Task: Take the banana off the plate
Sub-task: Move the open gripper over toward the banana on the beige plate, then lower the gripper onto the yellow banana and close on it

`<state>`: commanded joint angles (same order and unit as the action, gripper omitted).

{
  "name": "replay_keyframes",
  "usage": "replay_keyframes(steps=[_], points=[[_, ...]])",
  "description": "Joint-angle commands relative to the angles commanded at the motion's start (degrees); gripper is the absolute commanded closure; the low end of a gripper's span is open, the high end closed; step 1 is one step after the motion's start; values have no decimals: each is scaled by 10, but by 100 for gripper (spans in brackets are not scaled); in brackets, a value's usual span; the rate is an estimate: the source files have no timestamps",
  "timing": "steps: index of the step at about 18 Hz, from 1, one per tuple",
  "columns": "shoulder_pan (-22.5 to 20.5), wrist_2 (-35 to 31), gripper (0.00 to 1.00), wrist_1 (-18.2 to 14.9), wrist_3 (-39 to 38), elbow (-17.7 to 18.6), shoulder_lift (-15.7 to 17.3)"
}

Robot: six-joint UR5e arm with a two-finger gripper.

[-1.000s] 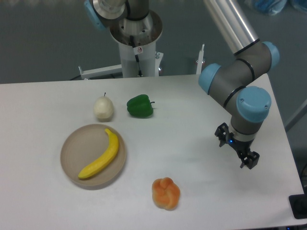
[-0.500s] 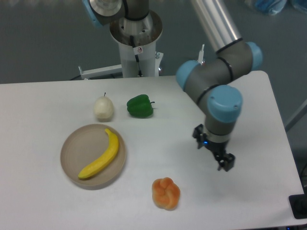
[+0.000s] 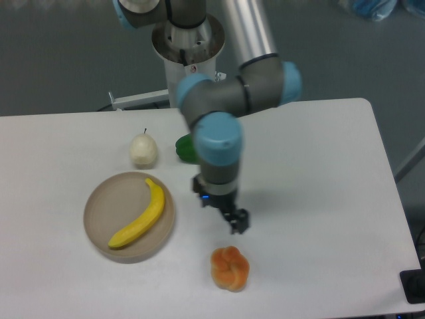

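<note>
A bright yellow banana (image 3: pixel 139 216) lies diagonally on the round beige plate (image 3: pixel 99 206) at the left of the table. My gripper (image 3: pixel 222 210) hangs over the table just right of the plate, roughly 100 px from the banana and apart from it. Its dark fingers (image 3: pixel 240 221) point down with nothing between them, and they look spread apart.
A pale pear (image 3: pixel 143 150) stands behind the plate. A green pepper (image 3: pixel 185 147) sits next to it, partly hidden by my arm. An orange-brown bread roll lies near the front edge, just below the gripper. The robot base (image 3: pixel 188 60) is at the back.
The arm has swept left across the table, from the right side to a spot beside the plate. It now covers part of the green pepper. No object has moved.
</note>
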<state>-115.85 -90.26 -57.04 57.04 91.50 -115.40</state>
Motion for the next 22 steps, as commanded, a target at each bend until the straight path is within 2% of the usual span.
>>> replay_keyframes(steps=[3,6,12,19,22], points=[[36,-3,0,-2,-11,3,-8],[54,0,0,0,-45,11,-15],[74,0,0,1,-92,11,-44],[82,-1,0,3,-126,14,-58],[99,-1,0,22,-140,14,-66]])
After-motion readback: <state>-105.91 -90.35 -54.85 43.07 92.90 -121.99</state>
